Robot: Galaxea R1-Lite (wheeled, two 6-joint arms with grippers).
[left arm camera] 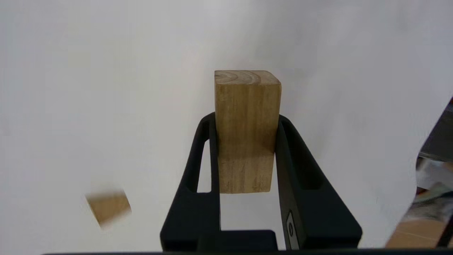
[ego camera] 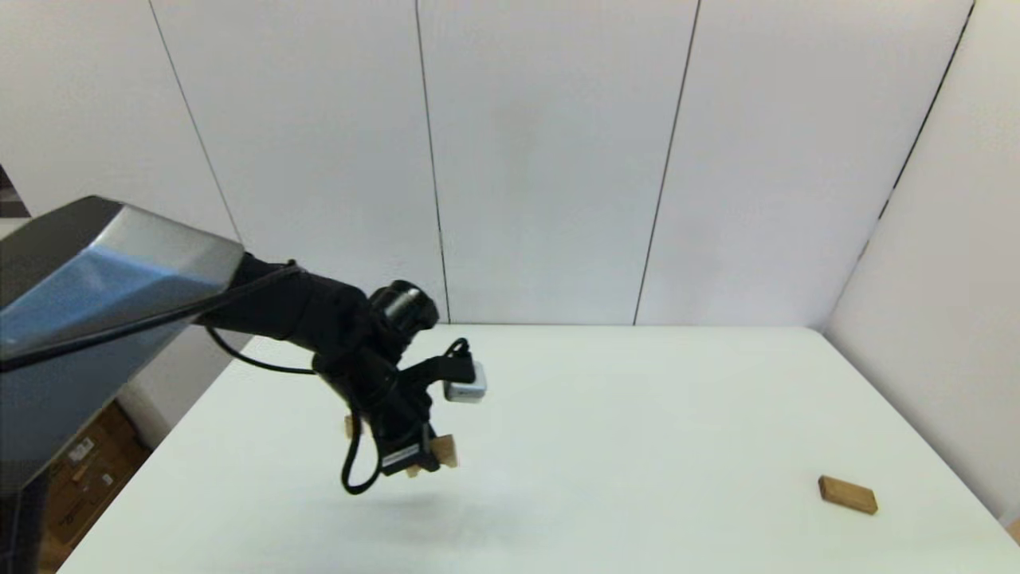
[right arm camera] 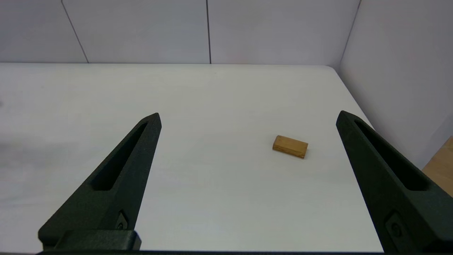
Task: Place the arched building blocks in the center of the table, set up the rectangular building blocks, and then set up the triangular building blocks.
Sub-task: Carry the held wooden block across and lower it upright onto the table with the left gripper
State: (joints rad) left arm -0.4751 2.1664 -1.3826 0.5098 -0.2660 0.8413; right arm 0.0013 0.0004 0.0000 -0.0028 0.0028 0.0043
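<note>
My left gripper (ego camera: 418,461) hangs above the left middle of the table (ego camera: 637,414), shut on the light tan arched block (ego camera: 445,451). In the left wrist view the arched block (left arm camera: 246,131) stands on end between the two black fingers (left arm camera: 300,159); its arch cut-out is hidden. A small blurred wooden piece, the triangular block (left arm camera: 108,209), lies on the table below; in the head view it (ego camera: 349,425) peeks out behind the arm. The darker brown rectangular block (ego camera: 847,494) lies flat near the front right. My right gripper (right arm camera: 247,118) is open, short of the rectangular block (right arm camera: 290,146).
White wall panels (ego camera: 558,159) rise behind the table and along its right side. Cardboard boxes (ego camera: 88,470) sit on the floor beyond the table's left edge. The right arm is outside the head view.
</note>
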